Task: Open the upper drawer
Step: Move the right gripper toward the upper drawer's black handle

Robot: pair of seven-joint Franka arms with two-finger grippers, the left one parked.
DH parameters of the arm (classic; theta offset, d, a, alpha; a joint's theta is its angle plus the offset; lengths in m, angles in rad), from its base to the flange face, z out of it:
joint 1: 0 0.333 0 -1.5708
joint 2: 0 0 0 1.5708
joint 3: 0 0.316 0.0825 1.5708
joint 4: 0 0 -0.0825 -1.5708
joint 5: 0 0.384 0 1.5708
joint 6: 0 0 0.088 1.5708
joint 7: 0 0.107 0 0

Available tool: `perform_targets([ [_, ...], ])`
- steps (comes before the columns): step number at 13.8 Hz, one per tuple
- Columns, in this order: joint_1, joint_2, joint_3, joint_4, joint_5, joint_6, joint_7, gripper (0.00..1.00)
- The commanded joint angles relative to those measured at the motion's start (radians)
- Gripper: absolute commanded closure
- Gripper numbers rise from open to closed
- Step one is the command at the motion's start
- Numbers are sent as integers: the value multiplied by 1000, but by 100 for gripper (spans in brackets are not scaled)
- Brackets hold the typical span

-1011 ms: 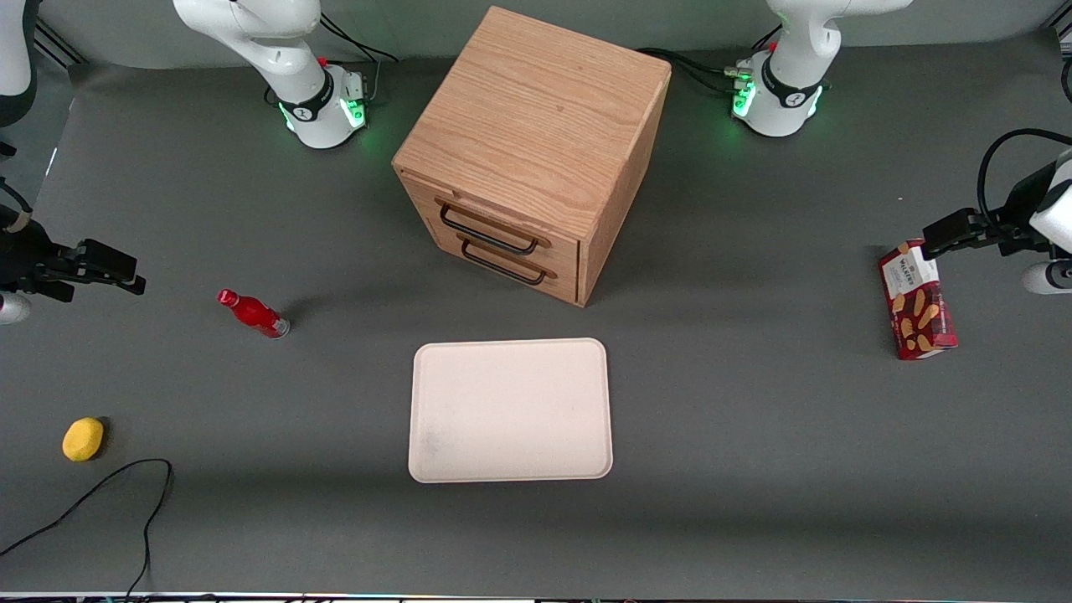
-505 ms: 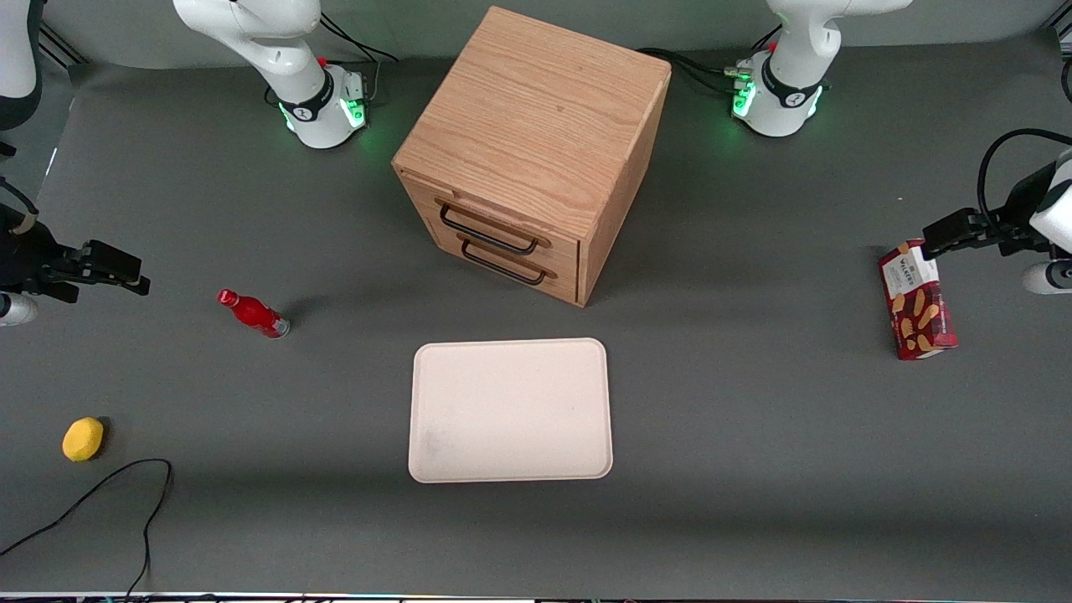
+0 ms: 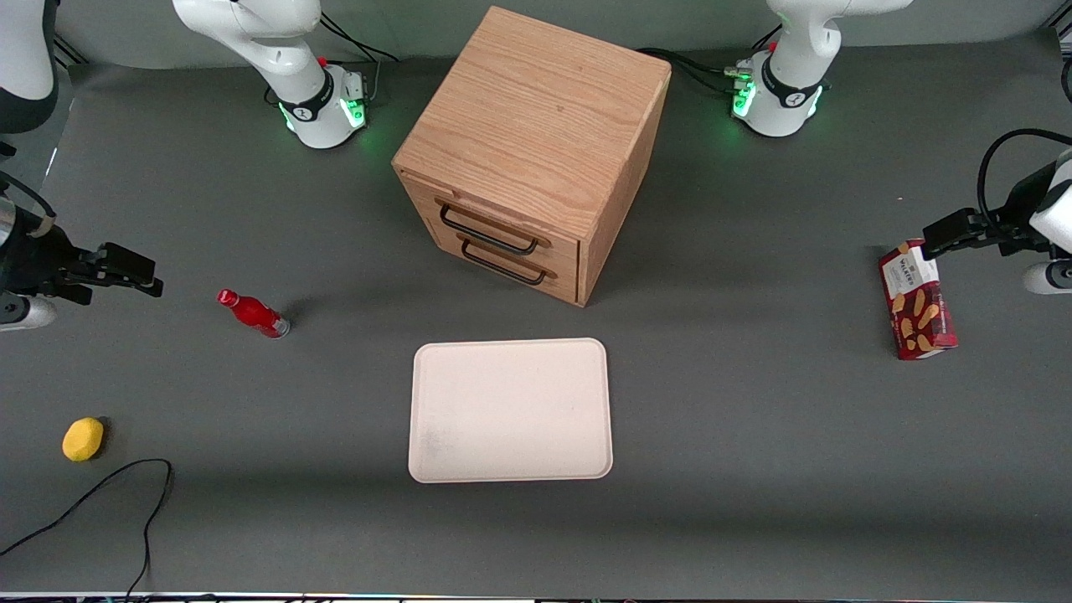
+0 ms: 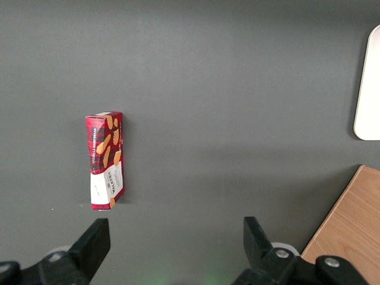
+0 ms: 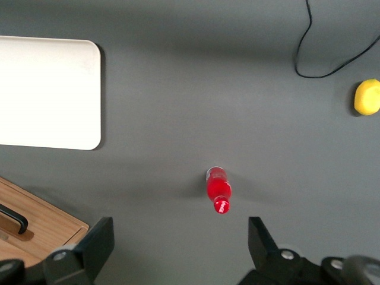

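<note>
The oak cabinet (image 3: 536, 142) stands on the grey worktop (image 3: 754, 419) midway between the two arm bases, turned at an angle so one front corner points toward the front camera. The upper drawer (image 3: 490, 222) sits flush in the cabinet front, shut, its thin black bar handle (image 3: 488, 232) standing a little proud of the wood; the lower drawer (image 3: 507, 264) is directly below it, also shut.

The hand (image 3: 155, 279) hangs above the worktop at the working arm's end, well apart from the cabinet, its black fingers (image 5: 98, 240) spread wide with nothing between them. In the wrist view a corner of the cabinet and the end of a drawer handle show just past one finger.

Between the hand and the cabinet, a small red bottle (image 3: 253, 313) stands upright on bare worktop, slightly nearer the front camera than the hand. In front of the drawers there is an open grey strip, then the cream tray (image 3: 510, 409), whose rounded edge runs near the cabinet's front corner without touching it. A yellow lemon-like object (image 3: 83, 439) and a loose black cable (image 3: 109, 502) lie near the worktop's edge at the working arm's end. A red biscuit box (image 3: 916, 300) lies toward the parked arm's end.
</note>
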Motion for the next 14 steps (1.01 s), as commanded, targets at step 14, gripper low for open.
perform_targets([
  [14,307,87,4,46,376,-19,44,0],
])
